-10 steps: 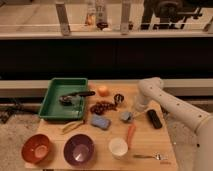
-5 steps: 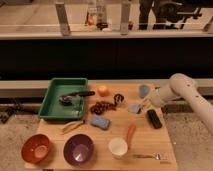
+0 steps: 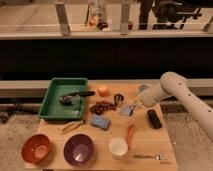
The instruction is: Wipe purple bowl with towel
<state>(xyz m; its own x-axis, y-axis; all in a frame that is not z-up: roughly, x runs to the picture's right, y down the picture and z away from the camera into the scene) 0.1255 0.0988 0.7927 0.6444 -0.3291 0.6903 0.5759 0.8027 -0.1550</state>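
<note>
My arm (image 3: 175, 87) is off-white, smooth and tubular, with a rounded elbow; its hand (image 3: 132, 106) hangs low over the wooden surface (image 3: 160, 137).

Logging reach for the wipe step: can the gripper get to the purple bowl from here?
Probably yes. The gripper is holding the towel, right of centre; the purple bowl sits uncovered at the front edge. Only the low blue sponge and white cup lie between, so passing above them looks free.
</note>
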